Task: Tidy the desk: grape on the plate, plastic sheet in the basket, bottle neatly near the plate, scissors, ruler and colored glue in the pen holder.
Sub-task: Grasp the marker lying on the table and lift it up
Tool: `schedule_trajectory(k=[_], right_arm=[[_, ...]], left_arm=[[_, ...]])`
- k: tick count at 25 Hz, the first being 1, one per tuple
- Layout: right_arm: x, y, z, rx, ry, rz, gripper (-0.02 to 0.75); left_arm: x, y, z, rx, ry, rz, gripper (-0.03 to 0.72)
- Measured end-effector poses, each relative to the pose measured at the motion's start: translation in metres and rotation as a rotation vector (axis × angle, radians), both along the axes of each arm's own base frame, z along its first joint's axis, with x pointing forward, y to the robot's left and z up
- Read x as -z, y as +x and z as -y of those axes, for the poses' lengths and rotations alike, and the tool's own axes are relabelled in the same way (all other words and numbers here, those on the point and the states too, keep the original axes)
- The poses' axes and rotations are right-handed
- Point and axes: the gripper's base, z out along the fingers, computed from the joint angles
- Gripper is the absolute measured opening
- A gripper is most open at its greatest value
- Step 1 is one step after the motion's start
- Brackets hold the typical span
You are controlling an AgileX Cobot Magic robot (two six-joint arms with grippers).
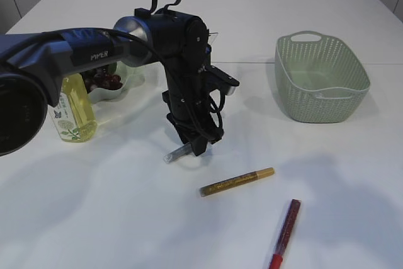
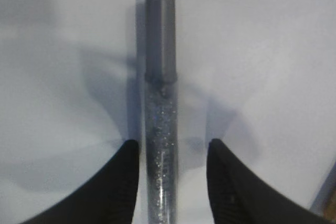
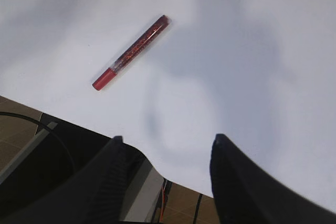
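The silver glitter glue [image 2: 160,129] is a slim clear tube flecked with sparkle and topped by a grey cap, lying flat on the white desk [image 1: 94,218]. The left gripper [image 2: 173,182] straddles it with fingers spread, one on each side, not quite pinching. The gold glue [image 1: 237,182] and red glue [image 3: 131,52] (both glittery too) lie apart nearer the front. The right gripper [image 3: 165,156] hangs spread over bare desk.

Left hand [image 2: 172,182] lowered, fingers apart; right hand [image 3: 165,177] apparently raised, fingers spread.
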Motion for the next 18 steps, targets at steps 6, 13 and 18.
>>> schedule_trajectory(k=[6,13,18], right_arm=[[0.0000,0.0001,0.0001,0.000,-0.002,0.001,0.405],[0.0000,0.0001,0.0001,0.000,-0.002,0.001,0.405],[0.0000,0.0001,0.0001,0.000,-0.002,0.001,0.405]], left_arm=[[0.0000,0.0000,0.0000,0.000,0.000,0.000,0.278],[0.0000,0.0000,0.0000,0.000,0.000,0.000,0.246],[0.0000,0.0002,-0.0003,0.001,0.003,0.002,0.226]])
